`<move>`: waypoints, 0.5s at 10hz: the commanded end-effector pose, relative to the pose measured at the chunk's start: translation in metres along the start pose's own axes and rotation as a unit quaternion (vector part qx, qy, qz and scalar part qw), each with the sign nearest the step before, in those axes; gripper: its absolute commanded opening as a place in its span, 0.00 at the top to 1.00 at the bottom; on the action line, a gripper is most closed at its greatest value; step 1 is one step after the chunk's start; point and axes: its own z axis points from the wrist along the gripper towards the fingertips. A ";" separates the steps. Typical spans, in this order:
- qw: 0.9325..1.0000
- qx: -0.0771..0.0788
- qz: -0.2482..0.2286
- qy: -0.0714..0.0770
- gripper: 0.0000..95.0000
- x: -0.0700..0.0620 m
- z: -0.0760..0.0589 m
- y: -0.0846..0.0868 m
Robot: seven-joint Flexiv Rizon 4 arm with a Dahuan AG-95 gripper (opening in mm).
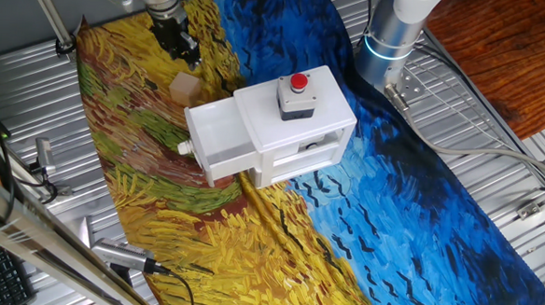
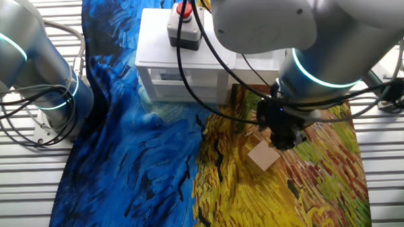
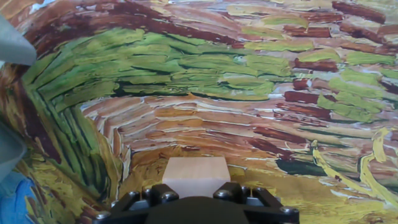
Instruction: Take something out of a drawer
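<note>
One painted cloth [image 1: 372, 223], blue on one side and yellow on the other, covers most of the ribbed metal tabletop [image 1: 498, 127]. On it stands the white box [image 1: 297, 126] with a red push button [image 1: 299, 82] on top. Its drawer [image 1: 219, 140] is pulled well out, knob [image 1: 183, 149] forward, and what shows of the inside looks bare. The small tan wooden block [image 1: 183, 87] lies on the yellow part of the cloth, just beside the drawer and outside it.

The tool [image 1: 182, 47] hangs well above the block. In the hand view the block [image 3: 196, 177] sits just beyond the dark fingertips [image 3: 155, 196], which stand to either side of its near edge and do not seem to press on it. So the tool looks spread and holds nothing.

Judging by this, the removal itself is done and so is the release step. The next move calls for keeping the tool clear of the block, without nudging it or the open drawer.
</note>
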 end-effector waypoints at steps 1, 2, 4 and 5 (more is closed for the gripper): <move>1.000 0.005 0.010 -0.001 1.00 0.002 0.000 0.001; 1.000 0.004 0.011 0.001 1.00 0.002 0.000 0.001; 1.000 0.004 0.010 0.002 1.00 0.002 0.000 0.001; 1.000 0.003 0.007 0.002 1.00 0.002 0.000 0.001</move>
